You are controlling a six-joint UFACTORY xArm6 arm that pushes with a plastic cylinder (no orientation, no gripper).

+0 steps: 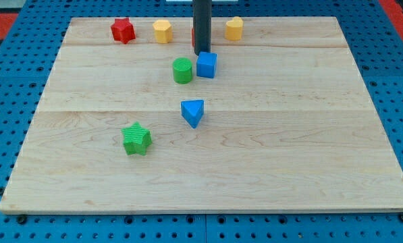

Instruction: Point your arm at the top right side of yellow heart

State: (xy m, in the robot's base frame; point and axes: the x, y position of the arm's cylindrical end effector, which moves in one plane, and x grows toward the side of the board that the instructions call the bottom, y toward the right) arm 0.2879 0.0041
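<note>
Tip short of the yellow heart

You see my tip (202, 53), a bare rod holding nothing, touching the blue cube (206, 65); the yellow heart (234, 28) lies up-right of it by the board's top edge.

Seven small coloured blocks are fully visible: two yellow, a hexagonal one (162, 31) and a heart-shaped one (234, 28); two blue, a cube (206, 65) and a triangular wedge (193, 112); two green, a cylinder (182, 70) and a star (137, 138); and one red star (123, 30).
</note>
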